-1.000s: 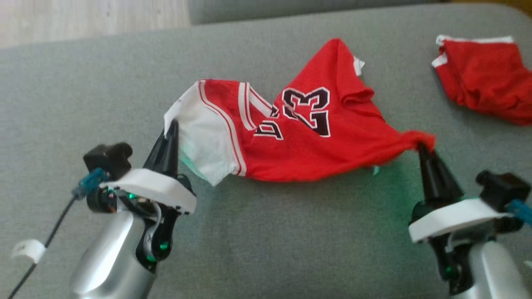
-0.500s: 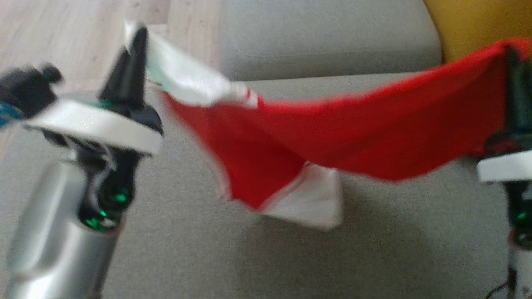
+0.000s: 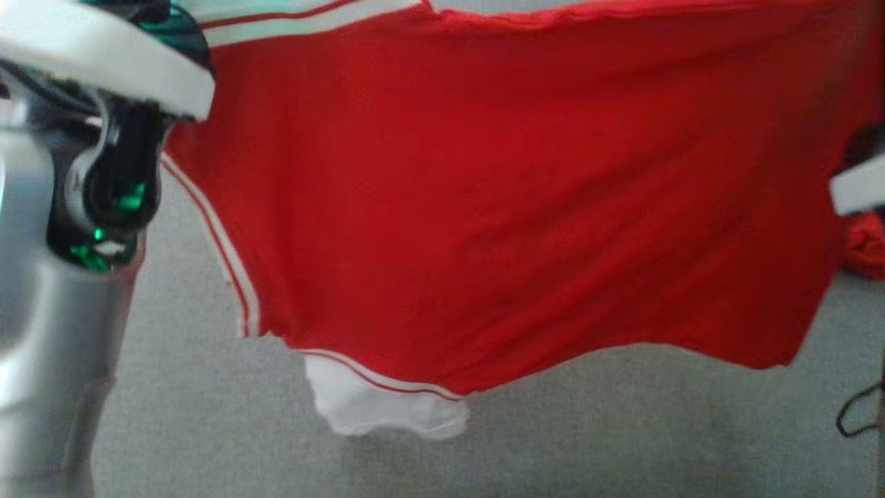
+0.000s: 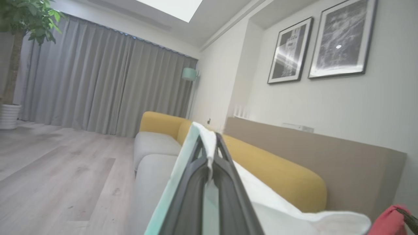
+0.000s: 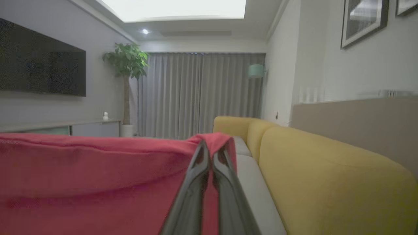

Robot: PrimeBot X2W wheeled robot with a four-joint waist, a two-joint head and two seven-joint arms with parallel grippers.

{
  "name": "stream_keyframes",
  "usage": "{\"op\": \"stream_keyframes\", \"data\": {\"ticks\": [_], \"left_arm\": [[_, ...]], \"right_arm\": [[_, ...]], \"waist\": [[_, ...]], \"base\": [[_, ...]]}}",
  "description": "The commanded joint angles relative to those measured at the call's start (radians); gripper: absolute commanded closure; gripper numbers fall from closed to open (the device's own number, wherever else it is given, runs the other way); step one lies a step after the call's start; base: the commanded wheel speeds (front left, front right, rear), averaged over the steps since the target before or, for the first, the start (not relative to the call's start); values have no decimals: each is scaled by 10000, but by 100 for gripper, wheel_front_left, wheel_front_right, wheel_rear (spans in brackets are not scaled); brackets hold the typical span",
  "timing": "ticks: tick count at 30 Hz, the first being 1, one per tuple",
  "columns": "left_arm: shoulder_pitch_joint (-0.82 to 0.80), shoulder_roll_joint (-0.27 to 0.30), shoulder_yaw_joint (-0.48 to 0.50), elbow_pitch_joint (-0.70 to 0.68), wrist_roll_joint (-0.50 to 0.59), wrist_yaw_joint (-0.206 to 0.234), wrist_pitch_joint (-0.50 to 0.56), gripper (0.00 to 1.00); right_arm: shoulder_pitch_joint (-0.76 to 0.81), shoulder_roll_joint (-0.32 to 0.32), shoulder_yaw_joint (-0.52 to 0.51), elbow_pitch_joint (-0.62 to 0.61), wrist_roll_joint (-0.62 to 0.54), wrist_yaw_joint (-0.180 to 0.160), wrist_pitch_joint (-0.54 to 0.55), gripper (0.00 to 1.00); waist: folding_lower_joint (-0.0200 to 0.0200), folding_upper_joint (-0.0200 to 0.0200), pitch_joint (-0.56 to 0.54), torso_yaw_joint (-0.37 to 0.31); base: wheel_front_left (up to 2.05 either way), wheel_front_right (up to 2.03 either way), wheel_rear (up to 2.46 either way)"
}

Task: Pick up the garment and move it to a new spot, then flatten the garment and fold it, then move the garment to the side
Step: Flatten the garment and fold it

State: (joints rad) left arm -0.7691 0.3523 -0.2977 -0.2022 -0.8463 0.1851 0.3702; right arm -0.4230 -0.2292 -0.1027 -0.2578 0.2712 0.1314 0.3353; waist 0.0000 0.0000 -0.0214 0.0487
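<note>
Garment [image 3: 498, 207] hung spread above the sofa [image 3: 207, 443], clear of it. My left gripper [image 4: 209, 148] pinched its white corner and my right gripper [image 5: 212, 150] its red corner, both clamped on cloth. Step judged: relocation. Next move calls for even lowering onto the sofa, cloth taut.

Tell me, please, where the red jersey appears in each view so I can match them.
Head view: the jersey hangs across most of the frame, from the top edge down.
Left wrist view: its white edge is pinched in the left hand, bottom centre, trailing lower right.
Right wrist view: red cloth covers the lower left, pinched in the right hand.
Shared landmark: the grey sofa seat.
</note>
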Motion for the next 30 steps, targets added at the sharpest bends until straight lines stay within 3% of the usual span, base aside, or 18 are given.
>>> {"op": "stream_keyframes", "data": {"ticks": [1, 8, 13, 18, 24, 30], "left_arm": [[-1000, 451, 233, 487, 328, 2, 68, 100], [-3072, 422, -190, 2588, 1305, -396, -395, 100], [-5502, 334, -295, 4613, 2591, -364, -1688, 100], [-7189, -291, -617, 6615, 3282, -593, -3223, 100], [-7914, -1080, -858, 8097, 3220, -1303, -4592, 100], [-6929, -1632, -879, 8940, 2652, -2361, -5886, 100]], "right_arm": [[-904, -259, 509, 355, -137, -7, 201, 100], [-3524, -406, 1711, 2579, -463, -7, -35, 100], [-6775, -54, 2553, 5553, -1350, -7, -767, 100], [-8998, 460, 2176, 8508, -2650, -7, -1916, 100], [-10185, 791, 1424, 10485, -3965, -7, -3371, 100], [-9895, 1101, 1208, 12233, -3957, -7, -5037, 100]], "waist": [[0, 0, 555, -27], [0, 0, 1988, -302], [0, 0, 2924, -657], [0, 0, 3256, -511], [0, 0, 4291, -10], [0, 0, 5477, 320]], "base": [[0, 0, 0], [0, 0, 0], [0, 0, 0], [0, 0, 0], [0, 0, 0], [0, 0, 0]]}}
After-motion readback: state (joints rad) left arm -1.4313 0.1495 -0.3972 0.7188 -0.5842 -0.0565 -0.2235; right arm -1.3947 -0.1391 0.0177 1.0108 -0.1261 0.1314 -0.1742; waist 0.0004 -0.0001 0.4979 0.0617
